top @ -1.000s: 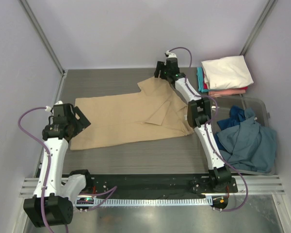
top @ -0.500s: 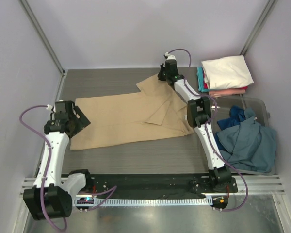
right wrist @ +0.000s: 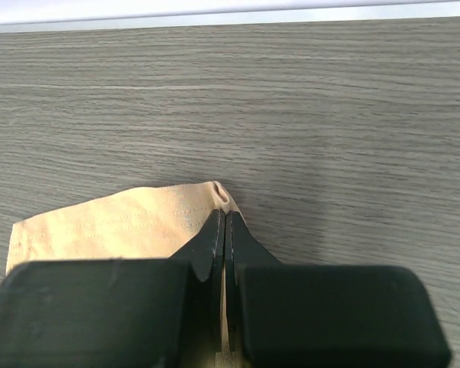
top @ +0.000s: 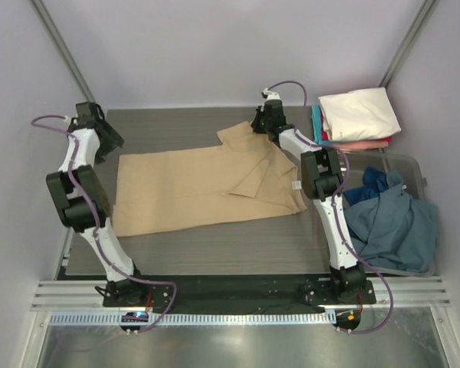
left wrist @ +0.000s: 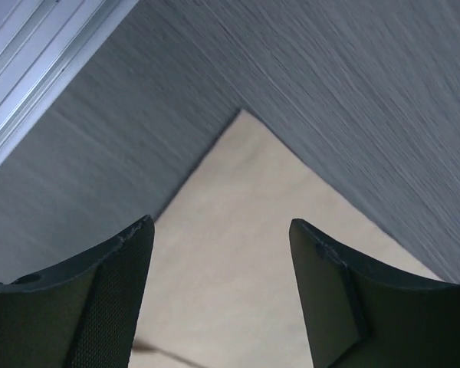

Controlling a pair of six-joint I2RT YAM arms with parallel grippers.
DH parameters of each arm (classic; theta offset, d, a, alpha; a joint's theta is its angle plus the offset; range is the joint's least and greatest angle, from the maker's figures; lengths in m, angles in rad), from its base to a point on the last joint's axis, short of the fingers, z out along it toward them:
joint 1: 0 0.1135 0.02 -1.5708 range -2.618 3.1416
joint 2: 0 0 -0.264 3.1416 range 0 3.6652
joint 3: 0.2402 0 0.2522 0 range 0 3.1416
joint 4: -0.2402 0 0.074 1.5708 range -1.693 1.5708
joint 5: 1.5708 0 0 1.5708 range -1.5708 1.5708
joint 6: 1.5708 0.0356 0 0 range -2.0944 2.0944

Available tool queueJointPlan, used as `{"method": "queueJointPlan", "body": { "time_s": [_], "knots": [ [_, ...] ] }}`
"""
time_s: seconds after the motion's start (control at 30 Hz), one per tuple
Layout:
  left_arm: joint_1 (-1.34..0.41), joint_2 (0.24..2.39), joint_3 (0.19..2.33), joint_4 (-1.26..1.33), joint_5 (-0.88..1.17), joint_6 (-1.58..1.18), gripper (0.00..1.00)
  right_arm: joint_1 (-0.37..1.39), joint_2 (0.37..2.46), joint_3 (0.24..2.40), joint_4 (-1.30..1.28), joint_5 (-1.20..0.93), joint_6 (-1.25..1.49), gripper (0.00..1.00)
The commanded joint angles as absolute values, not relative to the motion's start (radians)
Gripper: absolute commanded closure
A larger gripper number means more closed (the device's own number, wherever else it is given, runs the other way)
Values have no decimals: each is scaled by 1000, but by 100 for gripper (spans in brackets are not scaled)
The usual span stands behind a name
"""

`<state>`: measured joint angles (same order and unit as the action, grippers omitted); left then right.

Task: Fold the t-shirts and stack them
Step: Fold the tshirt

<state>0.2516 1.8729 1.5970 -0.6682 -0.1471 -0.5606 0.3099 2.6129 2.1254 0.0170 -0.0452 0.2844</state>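
A tan t-shirt [top: 192, 188] lies spread flat on the grey table, one sleeve pointing toward the back. My right gripper [top: 259, 125] is at that sleeve's far edge. In the right wrist view the gripper [right wrist: 225, 218] is shut on a small fold of the tan cloth [right wrist: 107, 226]. My left gripper [top: 111, 146] reaches out to the shirt's far left corner. In the left wrist view it [left wrist: 218, 230] stands open just above that tan corner [left wrist: 230, 253], with nothing between the fingers.
Folded shirts are stacked at the back right, cream-white [top: 360, 113] on top, pink [top: 360, 144] and teal [top: 316, 123] below. A clear bin [top: 418, 165] at the right holds crumpled blue shirts [top: 387, 218]. The left wall rail runs close to my left arm.
My left arm has swung from the shirt's near left side up to its far left corner. My right gripper has shut on the sleeve edge.
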Motion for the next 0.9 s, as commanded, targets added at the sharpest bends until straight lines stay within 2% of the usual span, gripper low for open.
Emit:
{"method": "queueJointPlan", "body": {
  "time_s": [0.0,0.2,0.4,0.67,0.87],
  "knots": [
    [302,2014,1713,-629,-11,-515,29,308,2559,2097,26,-87,287,99],
    [301,2181,1836,-615,51,-500,30,302,2556,2100,28,-103,310,99],
    [299,2230,1802,-552,28,-529,38,301,2557,2105,28,-117,313,99],
    [290,2292,1804,-538,28,-523,41,298,2562,2109,25,-124,319,99],
    [278,2324,1818,-537,26,-514,55,296,2563,2109,26,-127,321,99]
  ]
}}
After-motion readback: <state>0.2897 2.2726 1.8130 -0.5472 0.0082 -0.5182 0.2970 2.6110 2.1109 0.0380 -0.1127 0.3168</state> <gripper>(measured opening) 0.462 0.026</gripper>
